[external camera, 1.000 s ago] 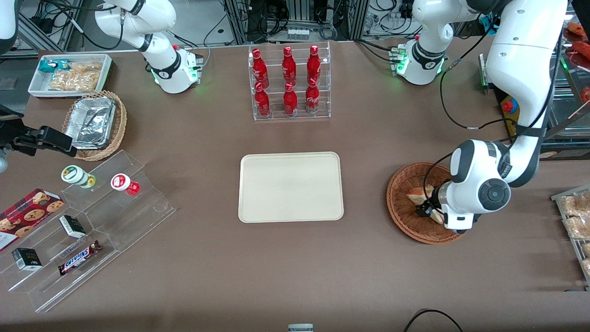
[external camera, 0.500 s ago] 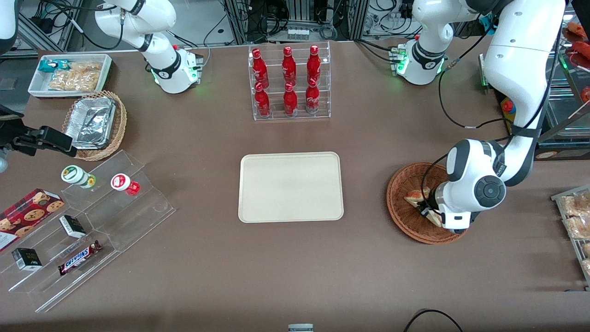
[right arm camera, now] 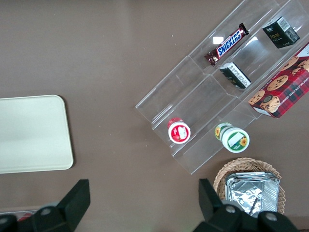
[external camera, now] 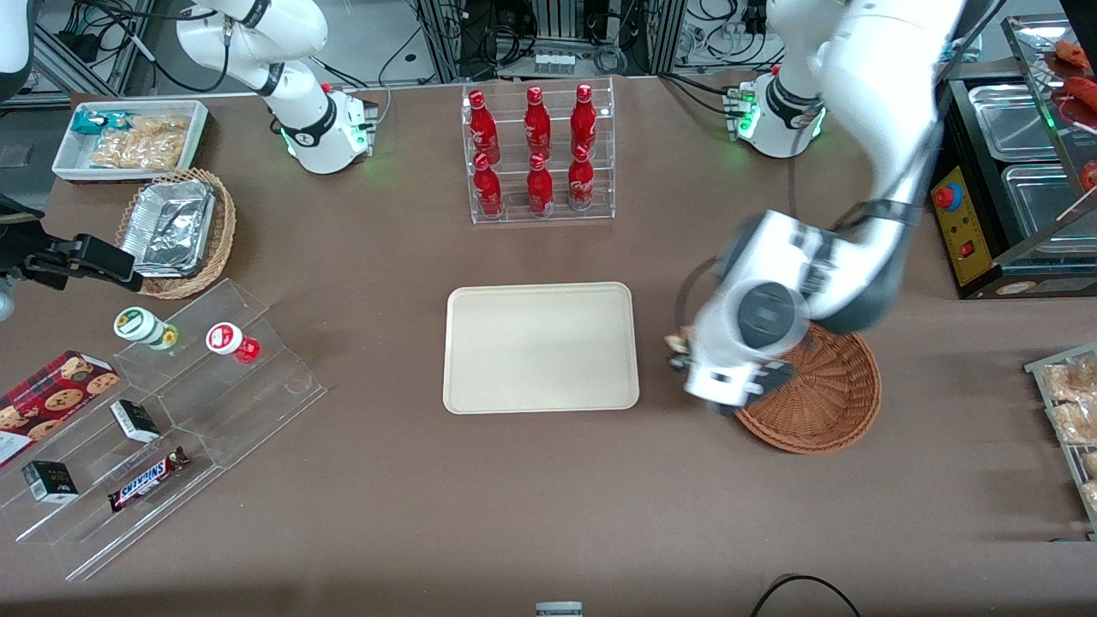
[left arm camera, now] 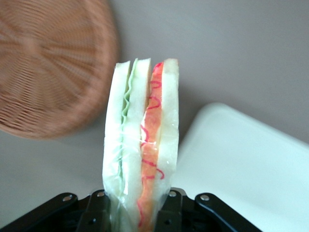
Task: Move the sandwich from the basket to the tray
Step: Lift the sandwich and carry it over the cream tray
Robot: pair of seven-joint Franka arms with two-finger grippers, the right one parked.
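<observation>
My left gripper (left arm camera: 137, 212) is shut on the sandwich (left arm camera: 141, 145), a wedge of white bread with green and red-orange layers, held upright between the two black fingers (left arm camera: 99, 210). In the front view the gripper (external camera: 681, 353) hangs above the bare table between the reddish-brown basket (external camera: 823, 398) and the cream tray (external camera: 540, 347); only a small bit of the sandwich (external camera: 676, 344) peeks out beside the wrist. The basket (left arm camera: 48, 63) holds nothing that I can see. The tray's rounded corner (left arm camera: 241, 159) lies close to the sandwich.
A clear rack of red bottles (external camera: 538, 152) stands farther from the front camera than the tray. Toward the parked arm's end lie clear stepped shelves (external camera: 171, 411) with snacks, a tan basket of foil containers (external camera: 176, 227) and a white bin (external camera: 128, 137). A metal warmer (external camera: 1011, 171) stands at the working arm's end.
The gripper has lifted the sandwich out of the basket and carried it toward the tray; the arm's wrist now hangs past the basket's rim, and the basket interior is exposed.
</observation>
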